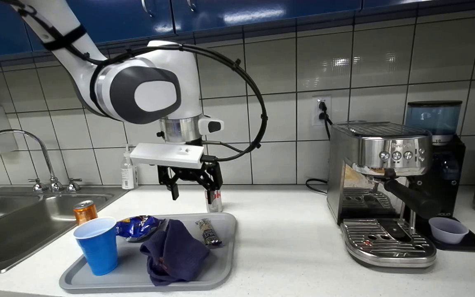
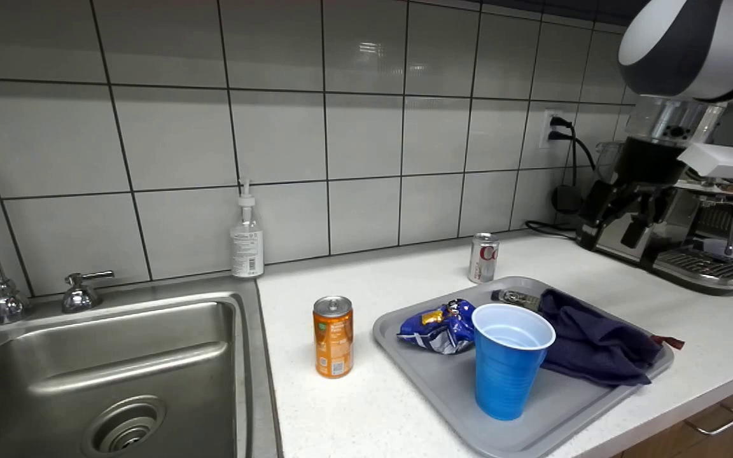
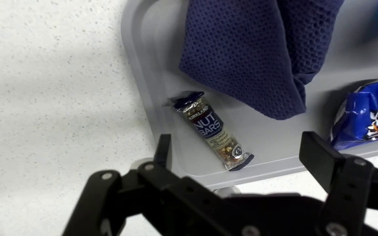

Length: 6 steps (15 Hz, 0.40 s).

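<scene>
The gripper (image 1: 192, 194) hangs above the counter's far part and the tray's edge, its two fingers spread well apart. In the wrist view the nut bar (image 3: 213, 131) shows between the fingertips and below them; it lies aslant, label up, in a corner of the grey tray (image 1: 130, 264).

Obstructions close by: a dark blue cloth (image 3: 241, 59) lies bunched beside the bar, a narrow strip of bare tray between the two. A silver can (image 2: 483, 257) stands upright on the white counter (image 1: 278, 247), just outside the tray's rim. One finger passes in front of this can in an exterior view, though the two are apart.

Also on the tray: a crumpled blue snack bag (image 2: 441, 327), well apart from the bar, and a blue cup (image 2: 509, 375), upright near the bag.

Off the tray: an orange can (image 2: 333, 337) stands upright between tray and steel sink (image 2: 118, 331). A soap bottle (image 2: 247, 245) stands at the sink's corner, near the tiled wall (image 2: 277, 133). An espresso machine (image 1: 369, 152) stands well apart from the tray.
</scene>
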Tool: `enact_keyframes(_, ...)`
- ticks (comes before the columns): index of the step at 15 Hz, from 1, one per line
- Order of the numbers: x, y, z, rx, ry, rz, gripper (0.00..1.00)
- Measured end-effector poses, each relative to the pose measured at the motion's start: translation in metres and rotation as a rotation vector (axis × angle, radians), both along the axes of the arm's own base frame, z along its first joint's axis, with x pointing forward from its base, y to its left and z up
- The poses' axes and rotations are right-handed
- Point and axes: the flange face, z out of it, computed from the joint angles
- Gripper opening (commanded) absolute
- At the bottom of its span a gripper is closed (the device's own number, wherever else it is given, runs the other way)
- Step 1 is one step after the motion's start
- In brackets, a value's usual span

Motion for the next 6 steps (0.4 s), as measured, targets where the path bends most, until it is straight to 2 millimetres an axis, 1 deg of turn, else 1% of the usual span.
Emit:
enact_keyframes(3, -0.0072, 0.0099, 0.0036, -0.004, -0.002, 0.008, 1.00)
enact_keyframes(6, -0.0103, 0.0115, 0.0051, -0.004, -0.005, 0.007, 1.00)
